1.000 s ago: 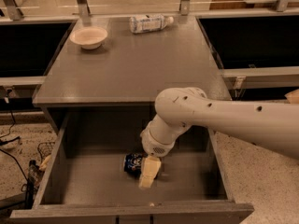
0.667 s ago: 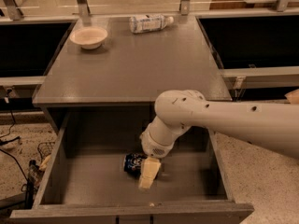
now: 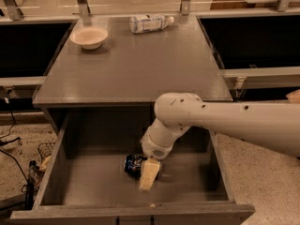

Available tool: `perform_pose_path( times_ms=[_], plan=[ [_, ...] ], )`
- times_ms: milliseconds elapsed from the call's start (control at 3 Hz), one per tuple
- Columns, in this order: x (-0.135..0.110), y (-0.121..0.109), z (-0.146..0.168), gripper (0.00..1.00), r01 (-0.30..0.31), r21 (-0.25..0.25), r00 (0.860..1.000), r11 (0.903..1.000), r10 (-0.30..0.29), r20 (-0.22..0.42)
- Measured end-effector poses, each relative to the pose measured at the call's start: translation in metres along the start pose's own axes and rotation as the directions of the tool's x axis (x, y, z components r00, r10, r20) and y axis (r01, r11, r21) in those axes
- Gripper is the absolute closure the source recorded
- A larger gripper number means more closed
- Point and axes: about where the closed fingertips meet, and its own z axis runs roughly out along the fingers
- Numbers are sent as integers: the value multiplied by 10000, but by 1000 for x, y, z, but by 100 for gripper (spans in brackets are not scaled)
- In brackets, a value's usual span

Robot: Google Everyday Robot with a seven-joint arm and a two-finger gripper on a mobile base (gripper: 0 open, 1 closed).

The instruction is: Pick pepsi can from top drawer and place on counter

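In the top drawer (image 3: 89,187), pepsi can (image 3: 132,165) lying, gripper (image 3: 143,175) at it; grip unclear

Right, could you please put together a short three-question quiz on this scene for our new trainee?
1. True or false: the pepsi can is on the counter.
2. Where is the gripper? A) above the counter; B) down in the open top drawer, at the pepsi can; C) outside the cabinet, near the floor.
3. Which thing lies on its side at the counter's far edge?

Key: 1 false, it is in the top drawer. 2 B. 3 the plastic bottle.
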Motion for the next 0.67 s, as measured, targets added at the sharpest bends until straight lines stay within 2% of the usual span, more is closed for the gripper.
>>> perform_pose_path(
  times_ms=[333, 667],
  plan=[
    [0, 0, 0, 0, 0, 0, 10000, 10000, 0, 0],
    [0, 0, 0, 18, 0, 0, 10000, 10000, 0, 0]
  ],
)
